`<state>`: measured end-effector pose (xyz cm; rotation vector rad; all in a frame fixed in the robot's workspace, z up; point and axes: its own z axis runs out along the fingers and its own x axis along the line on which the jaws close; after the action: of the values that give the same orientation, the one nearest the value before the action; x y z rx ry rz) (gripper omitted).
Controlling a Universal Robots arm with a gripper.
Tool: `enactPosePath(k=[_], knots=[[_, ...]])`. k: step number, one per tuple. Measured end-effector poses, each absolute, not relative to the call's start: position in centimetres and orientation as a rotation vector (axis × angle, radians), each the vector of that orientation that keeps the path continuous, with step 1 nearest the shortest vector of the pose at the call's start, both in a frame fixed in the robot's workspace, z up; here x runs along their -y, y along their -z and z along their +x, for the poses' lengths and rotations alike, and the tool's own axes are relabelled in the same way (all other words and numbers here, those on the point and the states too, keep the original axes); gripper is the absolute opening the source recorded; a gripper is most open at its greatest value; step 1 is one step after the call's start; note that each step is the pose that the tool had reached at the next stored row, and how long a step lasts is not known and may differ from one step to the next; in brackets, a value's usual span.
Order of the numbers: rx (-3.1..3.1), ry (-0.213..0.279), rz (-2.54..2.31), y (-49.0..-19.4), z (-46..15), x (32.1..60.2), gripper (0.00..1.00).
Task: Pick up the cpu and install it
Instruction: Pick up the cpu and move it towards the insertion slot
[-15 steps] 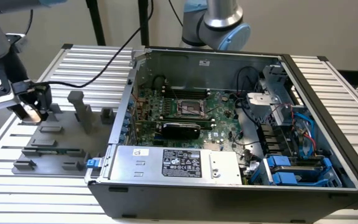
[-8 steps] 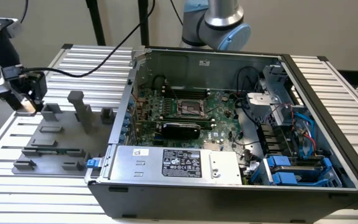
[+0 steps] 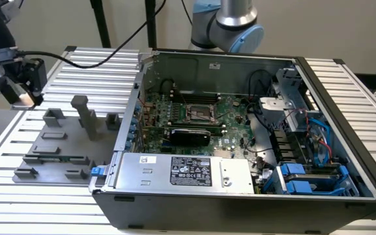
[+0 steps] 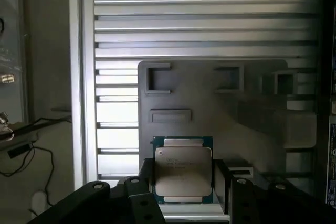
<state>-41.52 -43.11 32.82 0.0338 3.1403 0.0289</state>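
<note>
The exterior view has soft, even light; the table slats (image 3: 31,210) around the fixture plate (image 3: 51,169) look pale, with weak shadows. The wrist view is dim: the slats beyond the fixture plate glare white, and the cpu (image 4: 182,169) near it gives a warm shine.

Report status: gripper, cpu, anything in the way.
Gripper shut on the cpu, raised above the grey fixture plate. Motherboard socket sits inside the open computer case. Case side wall stands between gripper and socket.
</note>
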Motion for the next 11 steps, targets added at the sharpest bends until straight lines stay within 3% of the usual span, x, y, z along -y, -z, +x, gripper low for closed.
enactPosePath(k=[11], knots=[[-3.140, -0.029, 0.034, -37.8, -37.4, 42.9, 0.55]])
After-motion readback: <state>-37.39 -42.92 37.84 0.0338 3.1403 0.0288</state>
